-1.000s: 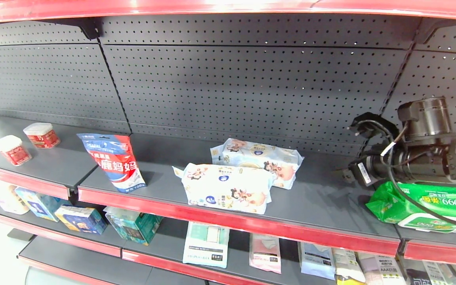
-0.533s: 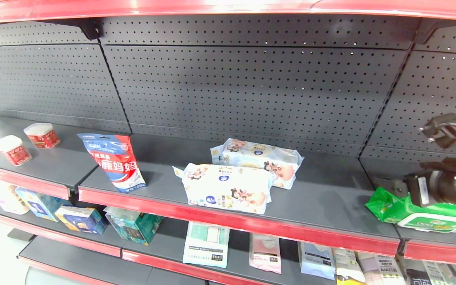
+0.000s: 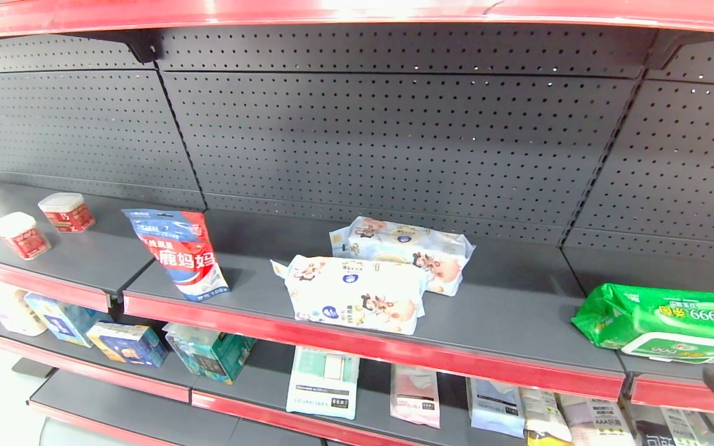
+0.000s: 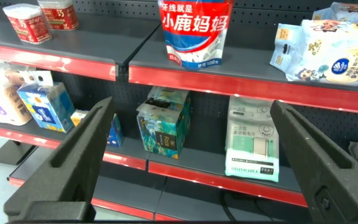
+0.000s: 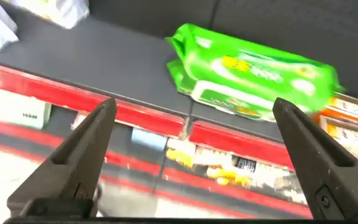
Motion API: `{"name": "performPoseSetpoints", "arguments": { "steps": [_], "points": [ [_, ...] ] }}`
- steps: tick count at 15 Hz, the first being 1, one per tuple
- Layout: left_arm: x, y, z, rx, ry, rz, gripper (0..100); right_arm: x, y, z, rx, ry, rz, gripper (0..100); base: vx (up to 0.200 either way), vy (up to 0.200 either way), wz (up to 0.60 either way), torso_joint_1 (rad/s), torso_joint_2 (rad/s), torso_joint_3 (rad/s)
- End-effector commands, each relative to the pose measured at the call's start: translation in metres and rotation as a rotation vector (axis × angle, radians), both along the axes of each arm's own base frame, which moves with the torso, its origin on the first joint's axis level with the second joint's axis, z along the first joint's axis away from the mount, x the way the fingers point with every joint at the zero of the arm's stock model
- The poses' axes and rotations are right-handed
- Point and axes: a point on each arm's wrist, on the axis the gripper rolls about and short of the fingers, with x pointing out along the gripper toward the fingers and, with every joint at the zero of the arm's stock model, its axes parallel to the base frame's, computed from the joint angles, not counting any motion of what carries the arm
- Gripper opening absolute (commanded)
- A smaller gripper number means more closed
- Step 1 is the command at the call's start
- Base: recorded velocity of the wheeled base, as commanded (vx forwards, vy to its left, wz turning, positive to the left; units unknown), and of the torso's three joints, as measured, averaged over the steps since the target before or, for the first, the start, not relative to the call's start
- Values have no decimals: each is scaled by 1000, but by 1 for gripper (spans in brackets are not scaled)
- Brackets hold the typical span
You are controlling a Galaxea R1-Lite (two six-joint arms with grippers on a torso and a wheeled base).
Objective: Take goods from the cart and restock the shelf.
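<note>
The dark metal shelf (image 3: 506,310), flat with a red lip, carries the green wipes pack (image 3: 648,313) close to its front edge on my right. A careless brush from my arm could slide it off: slick soft film, rigid flip lid. My right gripper (image 5: 194,106) hangs spread and empty before it; my left gripper (image 4: 191,102) is spread too.

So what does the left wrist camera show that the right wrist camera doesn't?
Left wrist, not right: a blue-and-red pouch, two small white jars and a teal box on the shelf below. Right wrist, not left: a green wipes pack lying flat. Both: the shelf's red front edge, behind the open left gripper or right gripper.
</note>
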Motion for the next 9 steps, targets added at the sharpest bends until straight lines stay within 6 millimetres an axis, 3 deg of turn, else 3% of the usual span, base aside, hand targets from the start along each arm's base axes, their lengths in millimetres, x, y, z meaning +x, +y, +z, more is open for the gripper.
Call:
{"name": "performPoseSetpoints", "arguments": {
  "steps": [1, 3, 9],
  "points": [
    [0, 0, 0, 0, 1, 1, 100, -54, -8, -49, 30, -201, -11, 100, 0, 0, 0, 0, 0, 0],
    [0, 0, 0, 0, 1, 1, 100, -63, -9, -71, 37, -252, -27, 100, 0, 0, 0, 0, 0, 0],
    [0, 0, 0, 0, 1, 1, 100, -62, -9, -76, 128, -232, -14, 100, 0, 0, 0, 0, 0, 0]
  ]
}}
